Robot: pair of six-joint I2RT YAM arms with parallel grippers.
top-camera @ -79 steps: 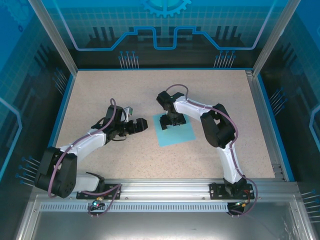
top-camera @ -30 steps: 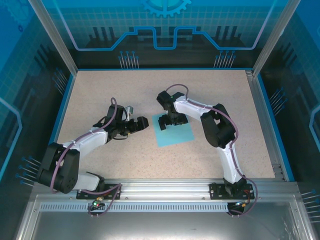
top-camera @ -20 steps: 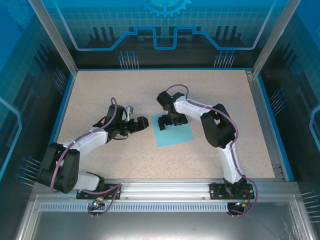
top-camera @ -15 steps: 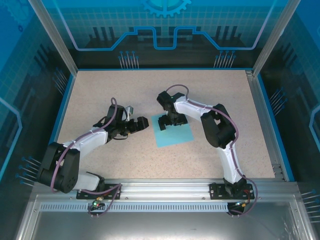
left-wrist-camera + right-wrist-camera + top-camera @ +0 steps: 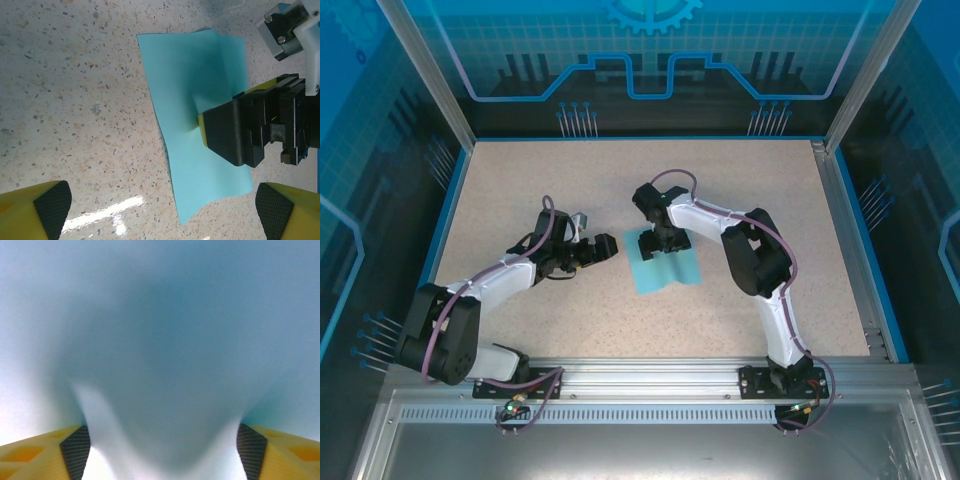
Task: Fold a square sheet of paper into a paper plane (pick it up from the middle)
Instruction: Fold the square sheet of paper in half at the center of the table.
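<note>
Paper [image 5: 670, 270] is lying on the table [image 5: 770, 200], seen from above narrower than a moment ago, my right gripper [image 5: 658, 243] pressing its middle. Left wrist: my left gripper [image 5: 161, 207] is hanging released nearby. Right wrist: my pads [image 5: 75, 450] are closing, not yet clenched, bunching a ridge for pickup.

Seen from above, the right tool [image 5: 657, 247] stands over the far-middle part of the square sheet of paper [image 5: 672, 272], hiding where its fingertips meet the sheet. On the right wrist camera the paper is an out-of-focus blue blur, its surface detail lost, and the dark pads [image 5: 75, 451] are cut off by the lower edge. On the left wrist camera the left tool [image 5: 162, 207] has its fingers [image 5: 47, 207] clipped at the bottom corners, while the right tool's black body covers the sheet's right side and runs off the right edge.
</note>
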